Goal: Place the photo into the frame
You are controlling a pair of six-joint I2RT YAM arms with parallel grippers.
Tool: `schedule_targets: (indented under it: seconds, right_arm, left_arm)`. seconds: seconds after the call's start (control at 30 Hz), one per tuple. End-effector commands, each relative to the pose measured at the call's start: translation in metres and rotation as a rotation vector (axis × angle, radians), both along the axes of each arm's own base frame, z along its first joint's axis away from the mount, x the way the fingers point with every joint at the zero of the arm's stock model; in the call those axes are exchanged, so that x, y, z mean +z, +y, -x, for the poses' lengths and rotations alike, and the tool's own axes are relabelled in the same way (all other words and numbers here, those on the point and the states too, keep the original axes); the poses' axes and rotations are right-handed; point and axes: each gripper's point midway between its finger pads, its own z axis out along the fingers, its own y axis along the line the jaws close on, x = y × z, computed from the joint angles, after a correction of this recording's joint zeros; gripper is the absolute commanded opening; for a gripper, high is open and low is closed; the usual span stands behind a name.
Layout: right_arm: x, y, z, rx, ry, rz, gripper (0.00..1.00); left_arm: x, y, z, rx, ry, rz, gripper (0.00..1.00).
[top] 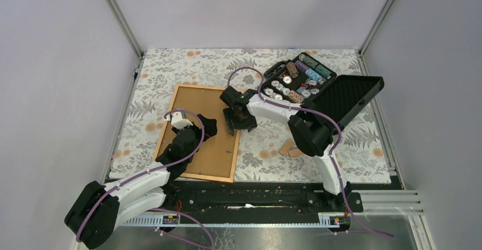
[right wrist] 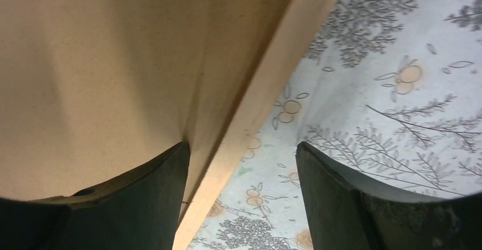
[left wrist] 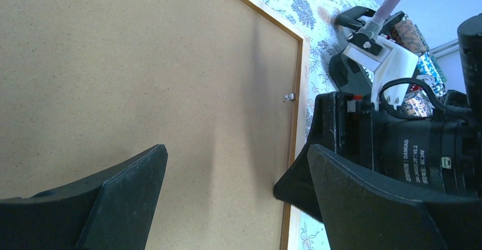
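Note:
The frame (top: 237, 142) lies face down on the floral cloth, its thin tan border around a plain brown backing board (top: 196, 99). The photo is hidden. My left gripper (top: 206, 127) hovers open over the board, nothing between its fingers (left wrist: 236, 150). My right gripper (top: 239, 126) stands open astride the frame's right border (right wrist: 267, 91); one finger (right wrist: 142, 204) rests over the board, the other over the cloth. In the left wrist view the border (left wrist: 295, 108) carries a small metal clip (left wrist: 289, 97), and the right gripper's finger (left wrist: 295, 187) meets that edge.
An open black case (top: 298, 79) of poker chips sits at the back right, its lid (top: 352, 99) tilted up beside it. Small brown pieces (top: 290, 148) lie on the cloth right of the frame. Walls close in on three sides.

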Motion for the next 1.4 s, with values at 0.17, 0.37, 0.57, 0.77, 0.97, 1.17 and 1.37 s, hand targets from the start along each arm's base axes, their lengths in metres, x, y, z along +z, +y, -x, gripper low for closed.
schedule_targets:
  seconds: [0.17, 0.37, 0.57, 0.77, 0.97, 1.17, 1.37]
  right_arm:
    - [-0.01, -0.008, 0.006, 0.065, 0.001, 0.041, 0.49]
    - [-0.007, -0.029, -0.039, 0.16, -0.115, 0.143, 0.26]
    - [-0.003, -0.032, -0.091, 0.083, -0.084, 0.007, 0.21]
    - [0.016, -0.019, -0.092, 0.074, -0.079, -0.073, 0.64]
    - [0.03, -0.03, -0.054, 0.103, -0.042, -0.144, 0.73]
    - [0.015, -0.044, -0.019, 0.122, -0.003, -0.157, 0.73]
    - [0.005, -0.044, -0.001, 0.142, 0.011, -0.145, 0.74]
  left_arm:
    - [0.024, -0.006, -0.007, -0.002, -0.054, 0.039, 0.99]
    - [0.025, -0.005, -0.007, 0.0, -0.059, 0.043, 0.99]
    - [0.024, -0.005, -0.007, 0.002, -0.056, 0.04, 0.99]
    - [0.023, -0.006, -0.008, 0.0, -0.052, 0.036, 0.99]
    - [0.023, -0.007, -0.009, -0.002, -0.049, 0.033, 0.99]
    - [0.022, -0.008, -0.009, -0.006, -0.045, 0.032, 0.99]
    - [0.022, -0.008, -0.009, -0.007, -0.045, 0.032, 0.99]
